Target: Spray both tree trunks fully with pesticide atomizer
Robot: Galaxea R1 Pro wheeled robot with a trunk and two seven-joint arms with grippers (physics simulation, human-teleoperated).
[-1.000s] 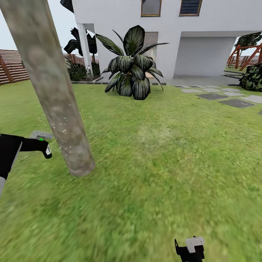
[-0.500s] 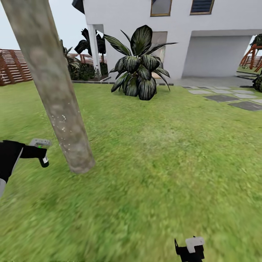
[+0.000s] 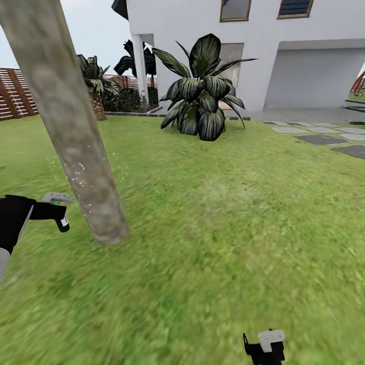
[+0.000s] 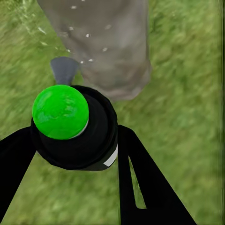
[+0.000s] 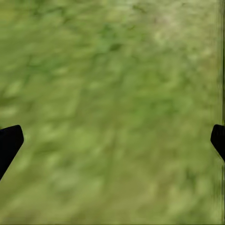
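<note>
A thick grey-brown tree trunk (image 3: 76, 137) leans across the left of the head view, rooted in the grass and dotted with white specks low down. My left gripper (image 3: 50, 210) hangs just left of the trunk's base, shut on the pesticide atomizer (image 3: 62, 220). In the left wrist view the atomizer (image 4: 70, 126) is a black bottle with a green cap and grey nozzle between the black fingers (image 4: 136, 173), nozzle toward the tree trunk (image 4: 108, 42) close ahead. My right gripper (image 3: 263, 347) sits low at the bottom edge; its fingertips (image 5: 9, 143) stand wide apart over bare grass, open and holding nothing.
A large dark-leaved plant (image 3: 200, 94) grows in front of the white house (image 3: 304, 50). Grey stepping stones (image 3: 319, 138) lie at the right. A slatted fence (image 3: 17, 94) and a short palm (image 3: 96, 88) stand at the far left. Open lawn spreads ahead and right.
The house and plants behind the trunk have slid right, so the camera has moved; a short palm has come into view. The left gripper with the atomizer stays beside the trunk's base.
</note>
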